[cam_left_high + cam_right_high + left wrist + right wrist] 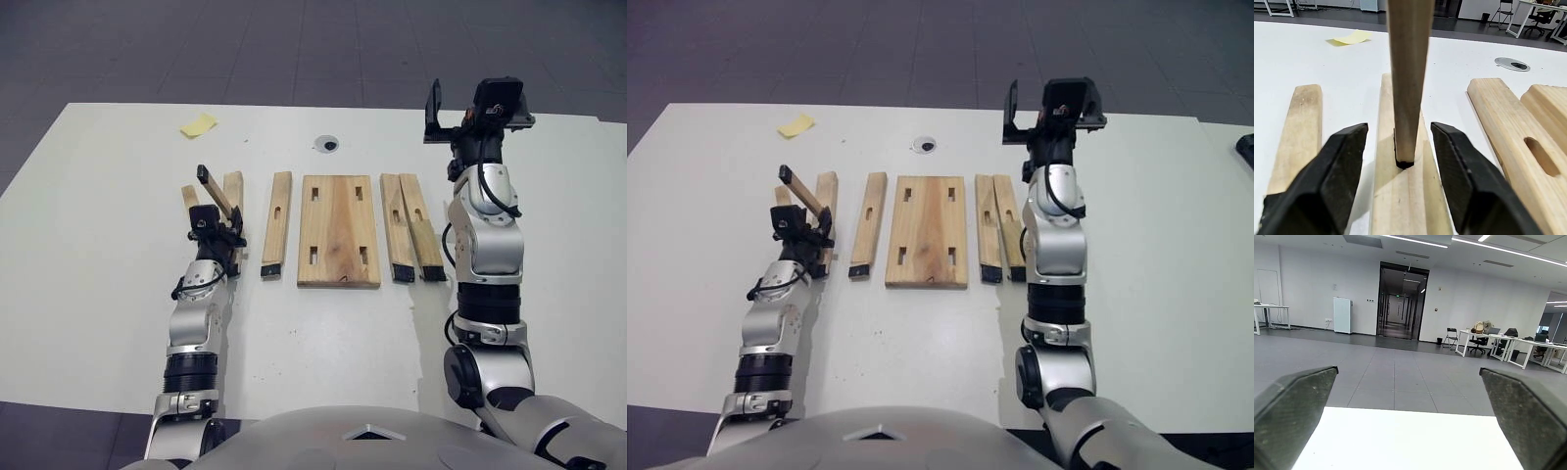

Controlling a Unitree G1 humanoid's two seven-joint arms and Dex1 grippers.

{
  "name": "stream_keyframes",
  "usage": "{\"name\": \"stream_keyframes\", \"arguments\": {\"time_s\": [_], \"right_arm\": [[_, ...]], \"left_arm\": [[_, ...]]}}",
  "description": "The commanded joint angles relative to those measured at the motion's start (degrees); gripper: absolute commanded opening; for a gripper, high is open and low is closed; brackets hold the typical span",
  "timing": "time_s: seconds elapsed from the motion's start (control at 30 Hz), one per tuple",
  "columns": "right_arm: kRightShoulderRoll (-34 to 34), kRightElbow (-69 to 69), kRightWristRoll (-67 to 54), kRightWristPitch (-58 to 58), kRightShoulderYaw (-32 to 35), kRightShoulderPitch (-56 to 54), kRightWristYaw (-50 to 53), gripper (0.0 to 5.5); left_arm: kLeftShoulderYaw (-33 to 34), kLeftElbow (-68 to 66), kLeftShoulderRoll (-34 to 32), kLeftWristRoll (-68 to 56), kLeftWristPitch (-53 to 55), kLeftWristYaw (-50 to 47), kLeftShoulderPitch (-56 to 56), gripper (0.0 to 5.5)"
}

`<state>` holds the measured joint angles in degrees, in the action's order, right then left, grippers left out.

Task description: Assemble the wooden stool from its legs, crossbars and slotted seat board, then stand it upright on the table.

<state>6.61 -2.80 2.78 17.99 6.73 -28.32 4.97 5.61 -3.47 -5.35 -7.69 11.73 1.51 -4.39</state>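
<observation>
The slotted seat board [339, 230] lies flat mid-table. One leg [277, 223] rests to its left and two legs [396, 225] [421, 227] to its right. Further left, a crossbar [217, 191] stands tilted with its plain end in the slot of another leg [1400, 196]. My left gripper [1400, 132] is low over that leg, open, one finger on each side of the crossbar [1406, 73] and neither touching it. A short wooden piece [189, 199] lies beside them. My right gripper [460, 122] is raised beyond the right-hand legs, open and holding nothing.
A yellow sticky note [199, 124] lies at the far left of the white table [98, 245]. A round cable hole [327, 145] sits behind the seat board. Bare tabletop runs along the front and both sides.
</observation>
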Motion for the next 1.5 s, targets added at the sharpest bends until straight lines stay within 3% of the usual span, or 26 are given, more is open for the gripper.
{"name": "stream_keyframes", "arguments": {"time_s": [0.03,0.5,0.9,1.13,1.5], "right_arm": [[0.4,0.3,-0.2,-0.2,0.3,-1.0,0.1,5.4],[0.3,0.9,-0.2,-1.1,0.5,-1.2,0.4,5.4],[0.9,1.7,-0.3,-1.2,0.6,-2.0,-0.3,5.4],[-0.2,1.5,-0.3,-1.2,-0.8,-1.6,-0.4,5.4],[-0.5,1.6,-0.3,-0.9,-1.4,-1.0,-0.8,5.4]], "left_arm": [[-0.4,2.0,-1.2,1.2,1.8,0.8,0.7,3.19],[1.8,9.4,-4.3,-1.4,-0.3,6.6,-3.5,5.38],[11.1,19.1,-10.7,-13.2,8.9,7.5,-16.9,5.38],[7.5,6.7,-10.2,-6.6,5.7,5.2,-21.3,5.38],[5.6,-0.3,-7.9,-4.4,1.8,5.0,-21.4,5.38]]}}
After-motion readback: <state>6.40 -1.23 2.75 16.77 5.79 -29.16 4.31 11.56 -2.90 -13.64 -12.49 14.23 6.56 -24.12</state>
